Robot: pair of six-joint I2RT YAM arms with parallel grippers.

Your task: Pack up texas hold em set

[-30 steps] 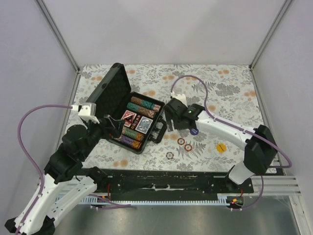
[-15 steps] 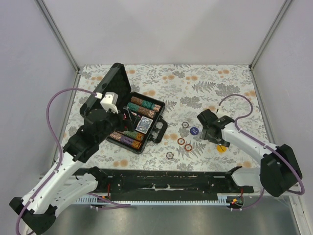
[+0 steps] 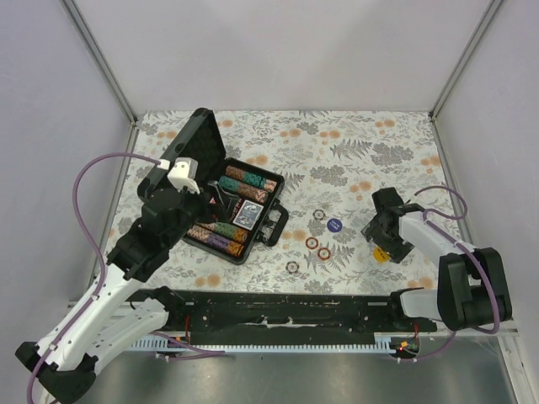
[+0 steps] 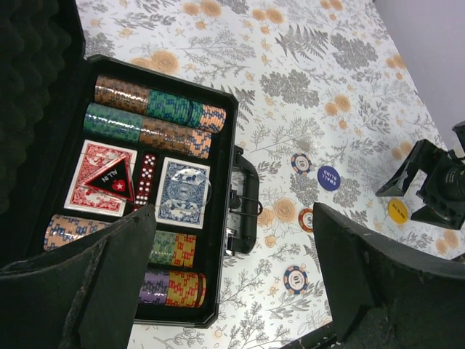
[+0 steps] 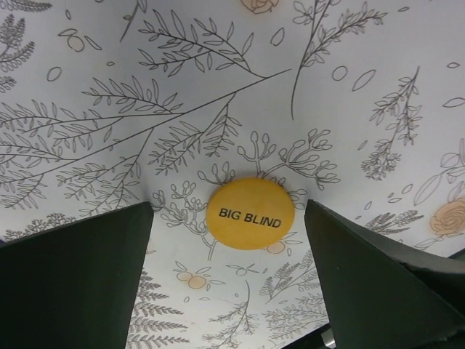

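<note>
The black briefcase (image 3: 268,225) lies open at the left with its foam lid (image 3: 189,147) up. It holds rows of chips (image 4: 156,120), a red deck (image 4: 91,171), a blue deck (image 4: 182,193) and red dice (image 4: 146,178). My left gripper (image 3: 212,200) hangs open and empty over the case's near half (image 4: 240,291). A yellow BIG BLIND button (image 5: 250,213) lies on the cloth at the right (image 3: 381,253). My right gripper (image 3: 383,234) is open low over it, one finger on either side (image 5: 229,276).
A blue SMALL BLIND button (image 3: 334,225) and several loose chips (image 3: 312,242) lie on the flowered cloth between the case and the right gripper. The case handle (image 4: 247,190) faces them. Frame posts stand at the back corners.
My right arm has swung from the case's edge out to the right and down over the yellow button. My left arm has dipped slightly and shifted a little over the open case.
</note>
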